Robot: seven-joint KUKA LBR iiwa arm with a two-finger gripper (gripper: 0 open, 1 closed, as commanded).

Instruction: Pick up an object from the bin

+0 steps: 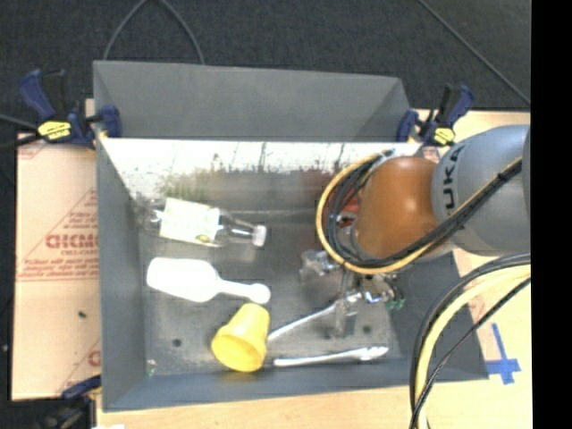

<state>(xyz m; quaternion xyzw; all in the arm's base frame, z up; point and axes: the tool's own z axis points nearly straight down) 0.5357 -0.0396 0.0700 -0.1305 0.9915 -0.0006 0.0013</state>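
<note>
**Robot arm low over the right side of a bin of small household things**

A grey metal bin (121, 266) is seen from above. A thick grey arm (487, 190) with an orange cover (398, 208) and looped cables reaches in from the right.

On the bin's floor, towards the left, a clear bottle (198, 222) with a pale label lies on its side, cap to the right. Just below it is a white scoop (186, 279), handle to the right. Near the front wall a yellow cup (242, 339) lies tipped over.

Two thin pieces lie right of the cup. A silvery rod (299, 325) slants up from beside the cup to under the arm, its long axis running lower left to upper right. A white stick (326, 357) lies almost level along the front wall.

The claw (350, 304) hangs at the rod's upper right end. I cannot tell whether it is open or closed, or whether it has hold of anything. The rod looks the likeliest pick; most of it stretches left and forward from the claw.
</note>
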